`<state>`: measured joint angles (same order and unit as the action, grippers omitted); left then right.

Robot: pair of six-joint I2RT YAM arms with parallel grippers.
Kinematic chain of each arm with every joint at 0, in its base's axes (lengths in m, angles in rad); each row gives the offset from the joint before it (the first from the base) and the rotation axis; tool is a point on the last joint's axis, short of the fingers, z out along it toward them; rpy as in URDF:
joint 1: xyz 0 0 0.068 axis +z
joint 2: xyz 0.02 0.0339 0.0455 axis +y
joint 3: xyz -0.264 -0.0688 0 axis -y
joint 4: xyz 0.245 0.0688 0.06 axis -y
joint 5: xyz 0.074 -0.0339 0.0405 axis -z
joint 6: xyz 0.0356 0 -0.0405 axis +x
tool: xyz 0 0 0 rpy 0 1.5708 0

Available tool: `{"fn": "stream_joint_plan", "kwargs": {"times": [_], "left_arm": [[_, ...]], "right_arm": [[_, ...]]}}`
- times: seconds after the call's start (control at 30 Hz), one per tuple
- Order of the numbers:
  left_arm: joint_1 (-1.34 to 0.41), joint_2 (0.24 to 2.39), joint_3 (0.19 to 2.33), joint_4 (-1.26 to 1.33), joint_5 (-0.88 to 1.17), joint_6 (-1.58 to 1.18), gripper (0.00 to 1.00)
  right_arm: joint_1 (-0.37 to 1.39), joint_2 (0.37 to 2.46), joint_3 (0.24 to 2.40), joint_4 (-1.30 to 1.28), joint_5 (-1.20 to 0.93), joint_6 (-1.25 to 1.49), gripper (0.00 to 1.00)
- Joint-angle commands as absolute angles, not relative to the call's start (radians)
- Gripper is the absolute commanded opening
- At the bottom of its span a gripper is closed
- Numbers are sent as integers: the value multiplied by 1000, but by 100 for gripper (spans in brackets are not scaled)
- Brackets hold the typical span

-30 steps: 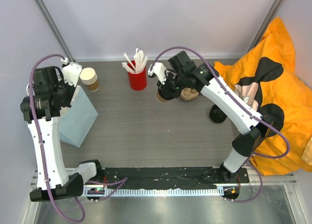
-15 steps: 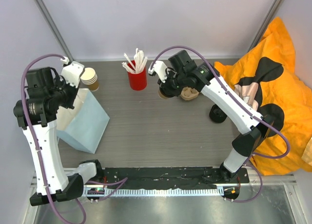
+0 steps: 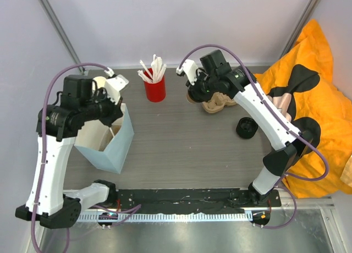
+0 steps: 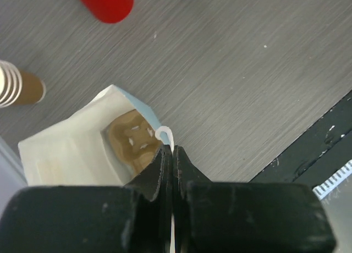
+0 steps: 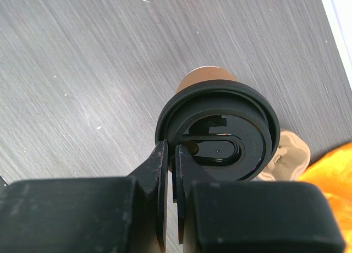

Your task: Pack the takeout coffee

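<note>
Nearest your bases, the tall light-blue paper bag (image 3: 122,146) stood open-mouthed on the grey wood-grain table (image 3: 181,148), left of centre. Your left gripper (image 3: 113,121) was clenched tight on the bag's thin white cord handle (image 4: 164,135), jaws meeting with only the cord between them, just above the bag's rim. Down inside the bag, your wrist view showed a brown cardboard shape (image 4: 131,140) on the bottom; you could not tell what it was. Further right, a loose round black plastic lid (image 3: 247,127) lay flat on the table. It was near the crumpled orange cloth with black patches (image 3: 313,99) that filled the right side. Beyond mid-table, your right gripper (image 5: 170,154) was pinched shut on the rim of the fitted black lid (image 5: 242,115) capping the takeout coffee (image 5: 204,78), a small tan kraft paper cup, lid side up. The coffee hung in that grip just left of the beige moulded cardboard cup carrier (image 3: 217,103). Its base was clear of the table; whether its side touched the carrier, you could not tell. Further back and left, well apart from the coffee, stood a red cup holding white sticks (image 3: 155,89). At the far left, a stack of nested tan paper cups (image 4: 16,88) stood behind your left arm, mostly hidden from above.
</note>
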<state>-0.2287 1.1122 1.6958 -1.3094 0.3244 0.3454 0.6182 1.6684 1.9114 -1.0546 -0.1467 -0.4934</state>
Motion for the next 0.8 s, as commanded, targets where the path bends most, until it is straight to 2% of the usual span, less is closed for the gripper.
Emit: {"fn": "stream_joint_plan", "kwargs": {"times": [0.0, 0.3, 0.5, 0.77], "left_arm": [[-339, 1158, 1729, -1212, 282, 249, 0], [-475, 1275, 1815, -1172, 272, 256, 1], [-543, 1325, 1901, -1177, 314, 268, 1], [-633, 1367, 1902, -1193, 400, 278, 5]], "right_arm": [[586, 1609, 1957, -1017, -138, -482, 1], [505, 1548, 1910, -996, -152, -479, 1], [489, 1529, 1901, -992, -146, -476, 1], [479, 1519, 1914, -994, -123, -471, 1]]}}
